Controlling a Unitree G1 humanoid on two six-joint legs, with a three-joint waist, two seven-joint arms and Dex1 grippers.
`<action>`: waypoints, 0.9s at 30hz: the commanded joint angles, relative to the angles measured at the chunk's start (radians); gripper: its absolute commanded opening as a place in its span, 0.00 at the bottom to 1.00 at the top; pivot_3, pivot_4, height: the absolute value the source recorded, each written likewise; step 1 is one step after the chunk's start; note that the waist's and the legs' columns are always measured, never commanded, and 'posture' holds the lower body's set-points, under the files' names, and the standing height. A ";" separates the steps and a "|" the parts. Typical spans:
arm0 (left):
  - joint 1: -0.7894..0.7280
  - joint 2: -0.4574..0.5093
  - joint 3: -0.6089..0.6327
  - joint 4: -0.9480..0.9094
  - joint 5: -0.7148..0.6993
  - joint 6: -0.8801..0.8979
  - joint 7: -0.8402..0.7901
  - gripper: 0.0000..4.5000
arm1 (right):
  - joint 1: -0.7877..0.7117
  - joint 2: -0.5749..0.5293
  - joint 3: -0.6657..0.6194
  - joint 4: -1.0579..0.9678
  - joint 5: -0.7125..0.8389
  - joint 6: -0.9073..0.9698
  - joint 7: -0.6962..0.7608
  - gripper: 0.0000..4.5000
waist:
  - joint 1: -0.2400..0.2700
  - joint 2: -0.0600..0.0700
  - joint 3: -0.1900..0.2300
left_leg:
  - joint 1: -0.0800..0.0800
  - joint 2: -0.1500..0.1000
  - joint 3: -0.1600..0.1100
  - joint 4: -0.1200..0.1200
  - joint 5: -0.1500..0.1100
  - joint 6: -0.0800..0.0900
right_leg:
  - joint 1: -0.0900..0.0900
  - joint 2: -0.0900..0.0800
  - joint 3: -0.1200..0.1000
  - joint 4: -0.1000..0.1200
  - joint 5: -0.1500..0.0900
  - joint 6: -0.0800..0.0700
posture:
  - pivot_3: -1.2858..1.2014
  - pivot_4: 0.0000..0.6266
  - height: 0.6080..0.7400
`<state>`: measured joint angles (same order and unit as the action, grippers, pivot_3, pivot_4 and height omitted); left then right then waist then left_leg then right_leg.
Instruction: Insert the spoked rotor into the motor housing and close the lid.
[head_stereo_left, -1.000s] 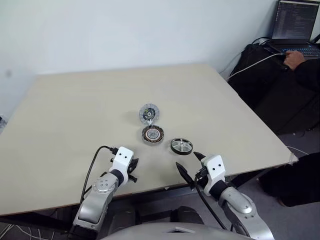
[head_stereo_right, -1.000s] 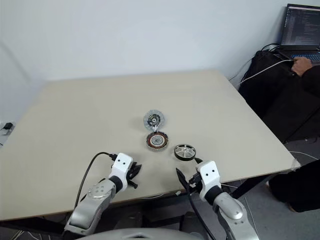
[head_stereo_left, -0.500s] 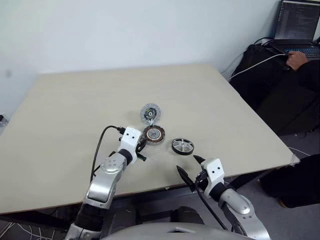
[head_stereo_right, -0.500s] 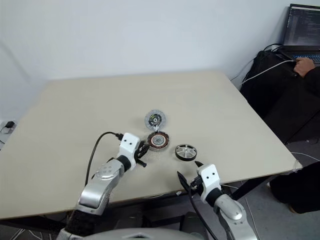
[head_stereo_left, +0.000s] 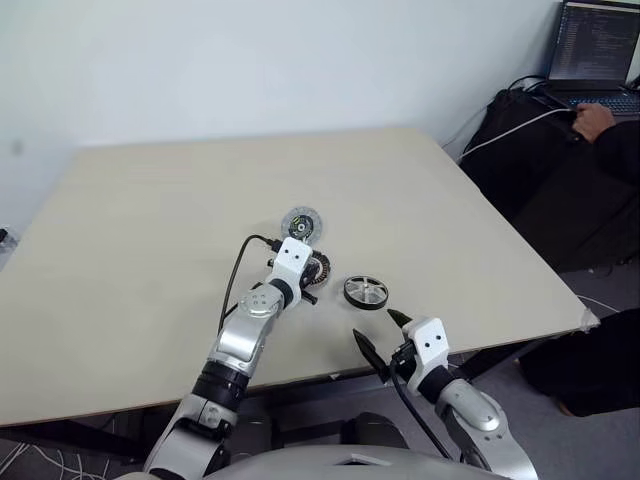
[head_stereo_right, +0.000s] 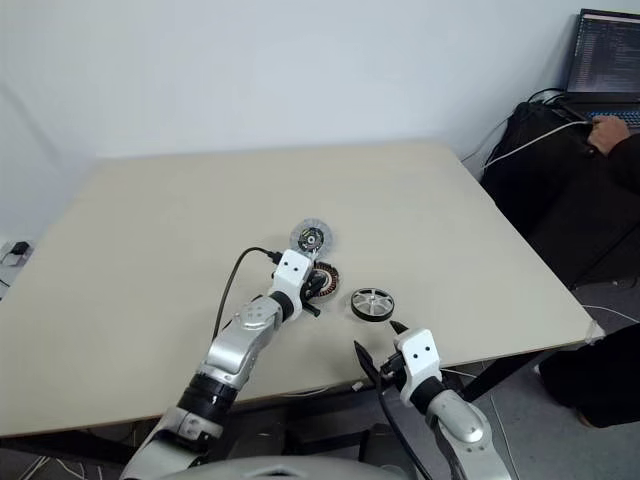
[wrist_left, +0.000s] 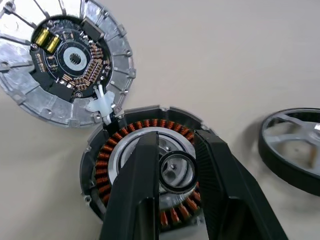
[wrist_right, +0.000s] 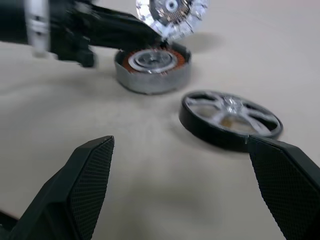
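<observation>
Left wrist view shows the left pincer (wrist_left: 175, 200) with its two black fingers set narrowly apart over the round copper-wound motor housing (wrist_left: 145, 170), gripping a small dark ring. Just beside the housing lies the light-grey metal lid (wrist_left: 65, 60), dark circuit face up, on the beige table (head_stereo_left: 150, 200). The black-rimmed, silver-spoked rotor (head_stereo_left: 365, 292) rests near the housing, and the right pincer (wrist_right: 185, 185) hangs wide open, empty, short of the rotor.
</observation>
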<state>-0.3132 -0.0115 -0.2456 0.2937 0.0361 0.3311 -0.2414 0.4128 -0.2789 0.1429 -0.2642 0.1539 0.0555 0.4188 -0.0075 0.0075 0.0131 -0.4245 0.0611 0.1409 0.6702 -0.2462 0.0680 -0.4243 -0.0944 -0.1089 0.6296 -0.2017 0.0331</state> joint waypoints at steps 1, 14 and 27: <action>-0.056 -0.023 0.010 0.050 0.011 -0.050 0.025 0.15 | -0.014 0.006 -0.002 -0.061 0.000 0.015 -0.011 1.00 | 0.000 0.000 0.000 | 0.000 0.000 0.000 0.000 0.000 0.000 | 0.000 0.000 0.000 0.000 0.000 0.000 | 0.52 0.00 1.00; -0.122 -0.056 0.022 0.210 0.034 -0.078 0.079 0.15 | 0.013 0.010 0.005 -0.115 -0.007 0.054 -0.036 1.00 | 0.000 -0.002 0.001 | -0.001 0.000 0.000 0.001 0.000 0.000 | 0.000 0.000 0.000 0.000 0.000 0.000 | 0.52 0.00 1.00; -0.102 -0.064 0.043 0.207 0.023 -0.096 0.080 0.66 | 0.016 0.009 0.007 -0.160 -0.006 0.093 -0.050 1.00 | 0.000 -0.002 0.001 | -0.002 0.000 -0.001 0.004 -0.001 0.001 | 0.000 -0.001 -0.001 0.001 0.000 0.000 | 0.52 0.00 1.00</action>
<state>-0.4058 -0.0602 -0.2069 0.5275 0.0670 0.2720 -0.1593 0.4400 -0.2717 0.1511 -0.3752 0.1456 0.1450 0.3715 -0.0078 0.0052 0.0145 -0.4263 0.0610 0.1398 0.6738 -0.2470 0.0694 -0.4243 -0.0951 -0.1095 0.6308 -0.2015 0.0334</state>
